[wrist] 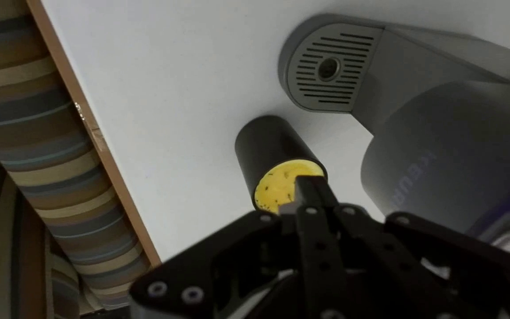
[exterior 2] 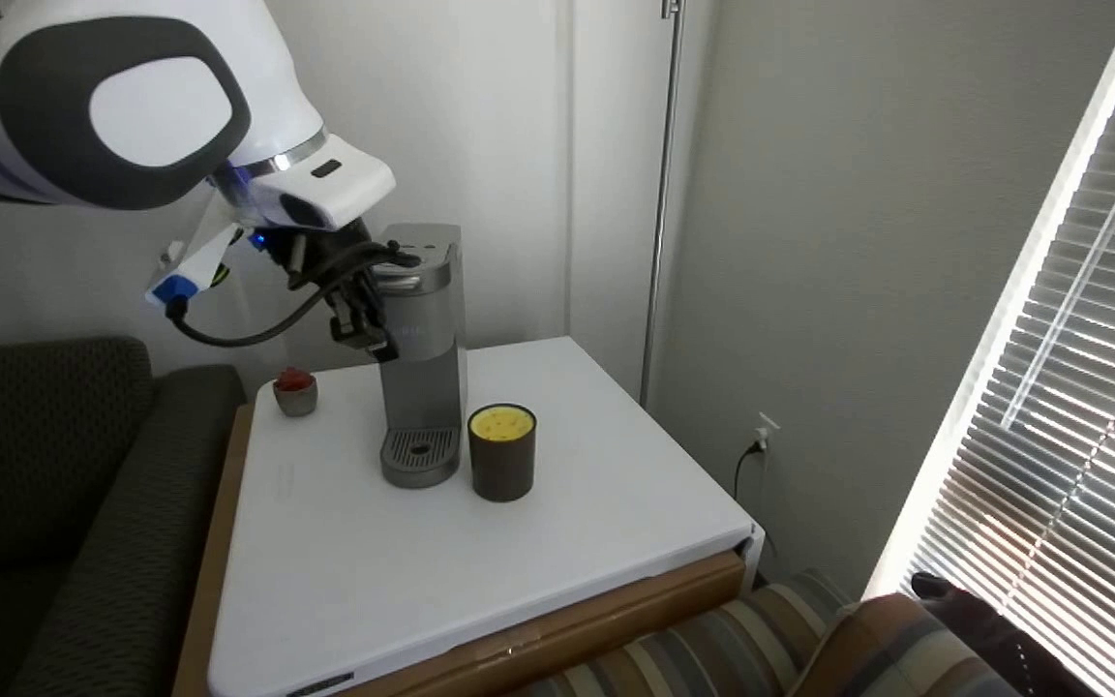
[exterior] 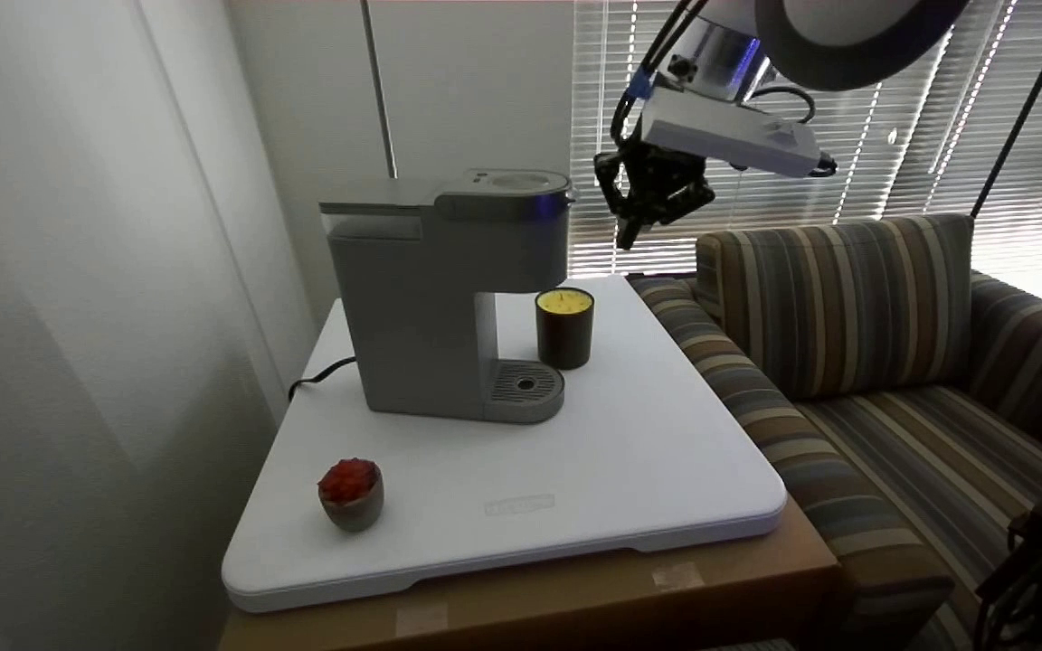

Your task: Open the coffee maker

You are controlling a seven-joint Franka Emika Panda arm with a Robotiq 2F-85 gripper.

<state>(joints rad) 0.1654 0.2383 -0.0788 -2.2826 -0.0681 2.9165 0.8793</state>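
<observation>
The coffee maker [exterior: 421,316] is a large boxy grey machine standing upright on a white table. It also shows in an exterior view [exterior 2: 422,387] and at the right of the wrist view [wrist: 450,164]. Its darker top lid [exterior: 503,197] lies down flat. A handle [exterior 2: 401,283] shows at the lid's front. Its drip base [exterior: 525,384] holds nothing. My gripper [exterior: 627,237] is shut and empty, its fingertips together [wrist: 310,190]. It hangs in front of the machine's head, apart from it, pointing down. In an exterior view the gripper [exterior 2: 381,350] partly covers the machine's front.
A dark cup with yellow contents [exterior: 565,330] stands beside the drip base, below my gripper. A small pot with a red top [exterior: 352,495] stands on the white table [exterior: 629,470]. A black cord [exterior: 322,372] runs behind the machine. A striped armchair [exterior: 810,316] adjoins the table.
</observation>
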